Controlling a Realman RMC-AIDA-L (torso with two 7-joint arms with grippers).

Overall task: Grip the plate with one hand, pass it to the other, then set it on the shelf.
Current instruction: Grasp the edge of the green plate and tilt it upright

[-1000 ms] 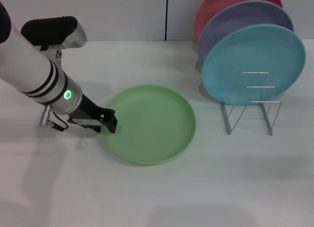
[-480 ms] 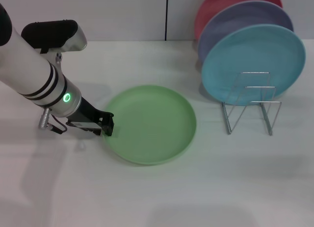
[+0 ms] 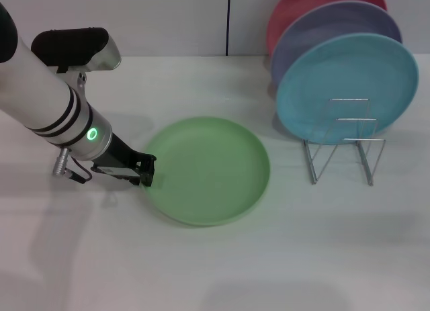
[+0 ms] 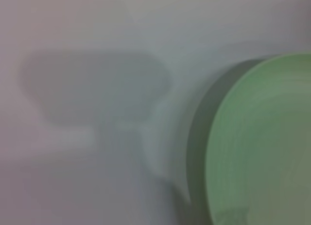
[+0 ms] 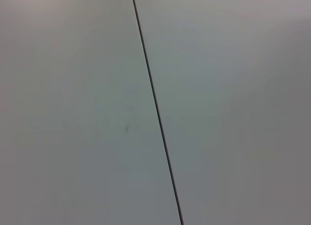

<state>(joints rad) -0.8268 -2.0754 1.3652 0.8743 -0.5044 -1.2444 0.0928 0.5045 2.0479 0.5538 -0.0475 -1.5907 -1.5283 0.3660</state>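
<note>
Barely shifted, the left gripper (image 3: 149,171) sits at the green plate's (image 3: 208,170) nine o'clock rim, jaws still closing on it. Plate lies flat on the table (image 3: 269,264). Three plates stand in one wire rack (image 3: 342,146) at two o'clock.

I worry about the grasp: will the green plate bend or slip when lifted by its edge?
The green plate looks like thin matte plastic, so probably light and stiff. Its shallow rim gives the left gripper little hold; it may tilt or slip.
</note>
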